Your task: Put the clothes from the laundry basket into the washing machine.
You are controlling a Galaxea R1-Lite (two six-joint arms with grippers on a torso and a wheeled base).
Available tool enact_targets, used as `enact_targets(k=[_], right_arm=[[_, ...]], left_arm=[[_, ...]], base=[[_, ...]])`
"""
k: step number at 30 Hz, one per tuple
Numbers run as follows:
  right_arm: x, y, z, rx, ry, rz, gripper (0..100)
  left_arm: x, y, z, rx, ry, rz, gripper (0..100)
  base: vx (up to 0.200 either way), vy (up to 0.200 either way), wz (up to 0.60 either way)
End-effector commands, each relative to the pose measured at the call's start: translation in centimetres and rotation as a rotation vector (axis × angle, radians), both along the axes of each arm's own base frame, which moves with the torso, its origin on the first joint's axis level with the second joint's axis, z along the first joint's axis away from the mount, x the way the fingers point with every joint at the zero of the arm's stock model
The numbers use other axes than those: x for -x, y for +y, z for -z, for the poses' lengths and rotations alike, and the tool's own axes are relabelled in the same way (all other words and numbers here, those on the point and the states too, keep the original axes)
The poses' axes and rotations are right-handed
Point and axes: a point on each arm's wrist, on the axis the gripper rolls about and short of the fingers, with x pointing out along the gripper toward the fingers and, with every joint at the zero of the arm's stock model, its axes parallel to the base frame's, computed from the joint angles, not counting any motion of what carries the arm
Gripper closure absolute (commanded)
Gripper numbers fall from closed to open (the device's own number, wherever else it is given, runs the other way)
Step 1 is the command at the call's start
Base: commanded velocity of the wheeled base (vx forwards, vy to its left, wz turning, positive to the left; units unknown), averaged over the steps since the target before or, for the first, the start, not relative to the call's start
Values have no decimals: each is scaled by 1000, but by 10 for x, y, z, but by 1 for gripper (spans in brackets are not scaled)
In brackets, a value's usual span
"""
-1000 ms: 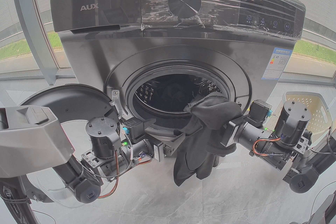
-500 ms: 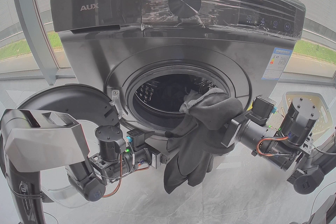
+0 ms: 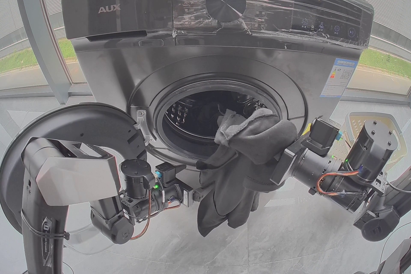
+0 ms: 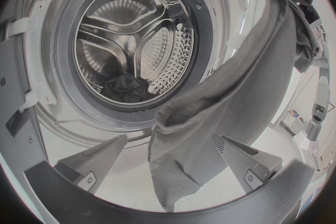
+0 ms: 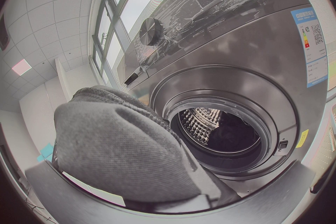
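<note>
Partway, with one dark piece (image 4: pixel 124 88) in the drum (image 4: pixel 140 42) beyond the wide-open left gripper (image 4: pixel 168 137) and the dark garment (image 3: pixel 239 168), clamped by the right gripper (image 3: pixel 261 150), dangling between left jaws, not yet inside.

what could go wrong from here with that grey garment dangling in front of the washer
1. Most of the grey garment hangs below the drum opening. Pushing it in may leave the tail draped over the lower rim or dragging on the floor.
2. The tail appears to hang between the fingers of the open left gripper, so it could snag there and get tugged off the right gripper.
</note>
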Motion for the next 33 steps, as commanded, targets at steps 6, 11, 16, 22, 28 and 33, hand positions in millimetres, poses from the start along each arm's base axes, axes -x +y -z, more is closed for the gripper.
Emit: enact_targets(k=[6, 11, 16, 22, 28, 33], right_arm=[[12, 3, -2, -6, -1, -40, 100], [15, 1, 2, 3, 8, -43, 100], [17, -1, 7, 16, 22, -43, 100], [17, -2, 7, 17, 23, -43, 100], [17, -2, 8, 20, 26, -43, 100], [17, -2, 8, 21, 27, -42, 100]], left_arm=[[-16, -8, 18, 6, -3, 8, 0], [-26, -14, 22, 27, -19, 56, 0], [-37, -17, 24, 50, -44, 100, 0], [-43, -20, 24, 62, -62, 112, 0], [-43, -21, 21, 71, -67, 114, 100], [-43, -19, 14, 81, -88, 110, 100]], base=[[0, 0, 0], [0, 0, 0], [0, 0, 0], [0, 0, 0], [0, 0, 0], [0, 0, 0]])
